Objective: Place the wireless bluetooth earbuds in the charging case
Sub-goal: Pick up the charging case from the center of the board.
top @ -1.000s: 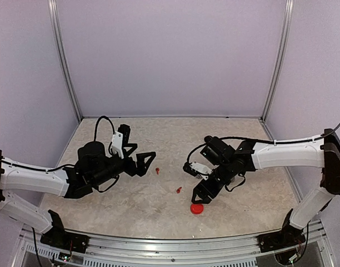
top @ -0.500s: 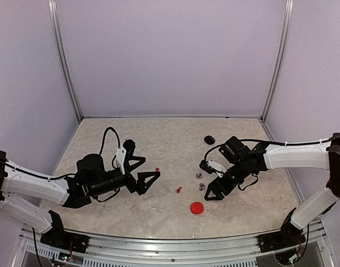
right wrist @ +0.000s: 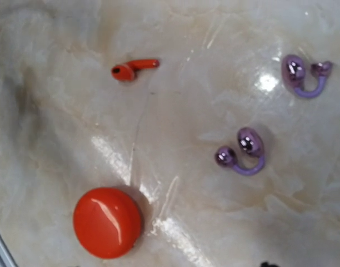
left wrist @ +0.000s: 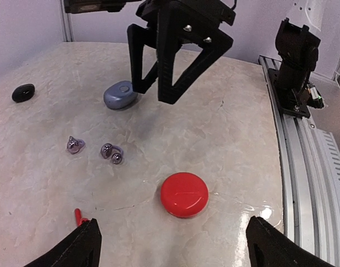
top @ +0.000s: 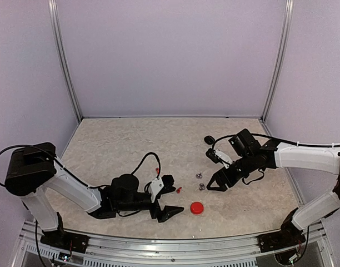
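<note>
The red charging case (left wrist: 184, 194) lies shut on the table, also seen from above (top: 197, 208) and from the right wrist (right wrist: 107, 222). My left gripper (top: 169, 197) is low and open, its fingertips (left wrist: 70, 250) wide apart just short of the case. One red earbud (top: 179, 189) lies by its left finger (left wrist: 80, 217); another red earbud (top: 158, 169) lies farther back. Two silver-purple earbuds (left wrist: 75, 145) (left wrist: 111, 153) lie behind the case. My right gripper (top: 216, 185) hovers open and empty to the right of them (left wrist: 153, 95).
A grey-blue case (left wrist: 120, 94) sits under the right gripper. A black case (top: 209, 139) lies farther back, at the far left of the left wrist view (left wrist: 23, 92). The metal rail (left wrist: 303, 167) runs along the table's near edge.
My left arm swung from the left middle down to the front and now faces the red case. My right gripper drew back and right, uncovering the silver-purple earbuds and black case.
</note>
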Controlling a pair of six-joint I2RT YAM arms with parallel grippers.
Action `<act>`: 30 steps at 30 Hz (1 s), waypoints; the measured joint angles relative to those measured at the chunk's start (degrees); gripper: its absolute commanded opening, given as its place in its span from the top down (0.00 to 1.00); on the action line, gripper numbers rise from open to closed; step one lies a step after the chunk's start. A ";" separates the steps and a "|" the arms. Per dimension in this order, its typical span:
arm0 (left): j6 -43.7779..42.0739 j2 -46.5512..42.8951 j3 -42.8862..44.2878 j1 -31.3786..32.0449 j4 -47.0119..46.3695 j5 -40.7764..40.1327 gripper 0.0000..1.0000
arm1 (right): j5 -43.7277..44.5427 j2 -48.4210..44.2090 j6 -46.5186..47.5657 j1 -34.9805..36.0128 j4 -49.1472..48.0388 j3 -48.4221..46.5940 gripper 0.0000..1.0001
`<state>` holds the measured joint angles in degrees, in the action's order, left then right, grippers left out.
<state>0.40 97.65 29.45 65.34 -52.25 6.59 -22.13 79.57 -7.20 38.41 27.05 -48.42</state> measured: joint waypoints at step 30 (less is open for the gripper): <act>-8.41 24.87 15.32 2.25 -3.45 2.93 0.31 | 12.61 -25.64 -2.45 -1.44 -9.88 3.45 0.01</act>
<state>-8.01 122.52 44.77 67.59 -55.70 9.52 -9.52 53.93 -9.65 36.97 17.17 -44.97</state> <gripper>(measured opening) 0.715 0.995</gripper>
